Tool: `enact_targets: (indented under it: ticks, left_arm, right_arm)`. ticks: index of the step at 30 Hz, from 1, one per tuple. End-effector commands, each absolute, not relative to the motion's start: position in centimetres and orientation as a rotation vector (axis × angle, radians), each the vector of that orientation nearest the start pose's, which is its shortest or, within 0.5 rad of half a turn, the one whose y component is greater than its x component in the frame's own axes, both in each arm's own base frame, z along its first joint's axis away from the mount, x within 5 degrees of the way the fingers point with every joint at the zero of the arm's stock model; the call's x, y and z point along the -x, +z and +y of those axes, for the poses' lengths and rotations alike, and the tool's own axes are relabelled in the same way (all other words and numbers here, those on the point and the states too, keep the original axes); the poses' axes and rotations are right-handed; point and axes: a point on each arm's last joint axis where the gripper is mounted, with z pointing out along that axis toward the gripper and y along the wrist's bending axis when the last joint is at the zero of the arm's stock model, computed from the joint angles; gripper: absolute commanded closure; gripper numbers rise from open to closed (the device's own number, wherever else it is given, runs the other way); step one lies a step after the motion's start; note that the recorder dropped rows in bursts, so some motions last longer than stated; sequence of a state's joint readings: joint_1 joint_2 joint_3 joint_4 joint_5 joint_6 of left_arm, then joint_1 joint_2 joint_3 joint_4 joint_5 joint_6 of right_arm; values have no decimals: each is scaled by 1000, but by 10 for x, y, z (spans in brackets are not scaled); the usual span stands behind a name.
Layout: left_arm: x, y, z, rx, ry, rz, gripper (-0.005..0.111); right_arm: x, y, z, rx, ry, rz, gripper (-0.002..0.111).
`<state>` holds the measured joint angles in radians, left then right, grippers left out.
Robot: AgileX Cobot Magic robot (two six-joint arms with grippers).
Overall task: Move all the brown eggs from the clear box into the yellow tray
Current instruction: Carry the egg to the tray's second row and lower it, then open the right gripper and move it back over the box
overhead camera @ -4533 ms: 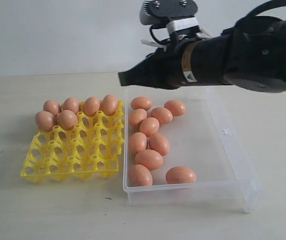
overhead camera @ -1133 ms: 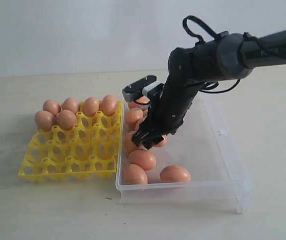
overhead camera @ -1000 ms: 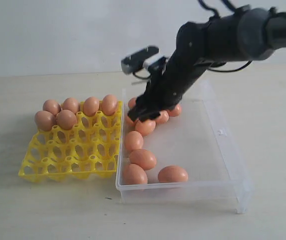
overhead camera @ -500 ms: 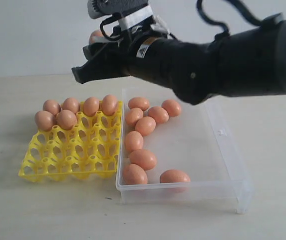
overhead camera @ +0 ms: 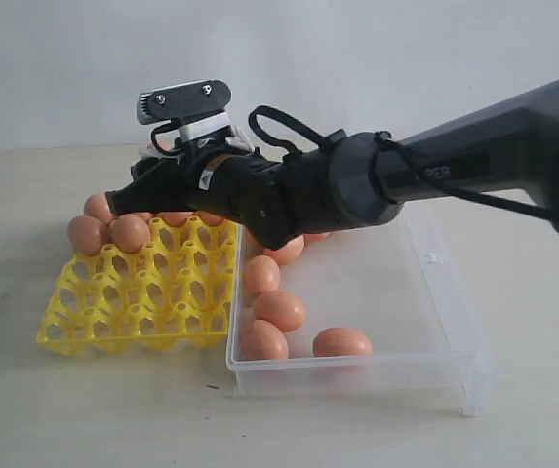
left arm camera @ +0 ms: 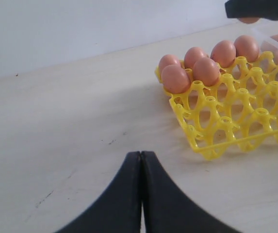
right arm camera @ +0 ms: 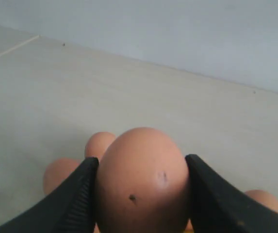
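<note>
My right gripper [right arm camera: 142, 163] is shut on a brown egg [right arm camera: 141, 180], one finger on each side. In the exterior view that gripper [overhead camera: 123, 203] hangs low over the back rows of the yellow tray [overhead camera: 133, 304], where several brown eggs [overhead camera: 130, 232] sit in cups. Several more brown eggs [overhead camera: 279, 310] lie along the left side of the clear box [overhead camera: 406, 292]. My left gripper [left arm camera: 141, 154] is shut and empty above bare table, short of the tray's [left arm camera: 226, 141] near corner. It does not show in the exterior view.
The clear box stands right against the tray's right side. Its right half [overhead camera: 425, 322] holds no eggs. The tray's front rows [overhead camera: 113, 322] have open cups. My right arm [overhead camera: 435, 180] stretches across the box's back part.
My right gripper has risen out of the clear box with an egg, swung left, and come down over the tray's back rows. The left gripper shows no movement.
</note>
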<state>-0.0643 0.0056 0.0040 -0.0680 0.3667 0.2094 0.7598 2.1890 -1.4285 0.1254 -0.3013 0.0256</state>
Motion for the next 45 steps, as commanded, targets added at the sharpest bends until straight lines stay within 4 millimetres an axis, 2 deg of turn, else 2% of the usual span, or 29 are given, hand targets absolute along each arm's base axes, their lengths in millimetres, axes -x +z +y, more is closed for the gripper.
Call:
enact_targets:
  ticks: [1,10,18,23,26,27,31,33,36,39,42,43,44,45]
  left_arm:
    - [-53,181,-6,-215,34,1831,107]
    - [-53,181,-6,-215,34,1831,107]
    - [-53,181,-6,-215,34,1831,107]
    - [-53,181,-6,-215,34,1831,107]
    - [-53,181,-6,-215,34,1831,107]
    - [-53,181,-6,-215,34,1831,107]
    - [-53,181,-6,-215,34,1831,107]
    - [-53,181,-6,-215,34,1831,107]
    - [-53,181,-6,-215,34,1831,107]
    - [-53,181,-6,-215,34,1831,107]
    - [-53,181,-6,-215,34,1831,107]
    - [-53,181,-6,-215,34,1831,107]
    - [-53,181,-6,-215,34,1831,107]
    - [-53,181,-6,-215,34,1831,107]
  right_arm:
    - [-359,153,342,580,567,1916,108]
    - [-360,134,343,574,558,1956,108]
    - [-360,126,343,576,553,1970,108]
    - [-361,128,343,568,558,1944,106]
    - [-361,128,343,569,557,1946,89]
    - [-361,128,343,569,557,1946,77]
    - [-361,128,343,563,559,1951,47]
    - [-361,128,343,562,559,1950,45]
    - [-361,131,343,556,562,1941,45]
    - [-357,158,340,572,569,1970,50]
    - [-345,196,333,702,515,2009,77]
    - [-337,213,327,772,488,2026,93]
    - [-331,225,322,844,458,2031,104]
    - [-323,235,317,903,437,2050,107]
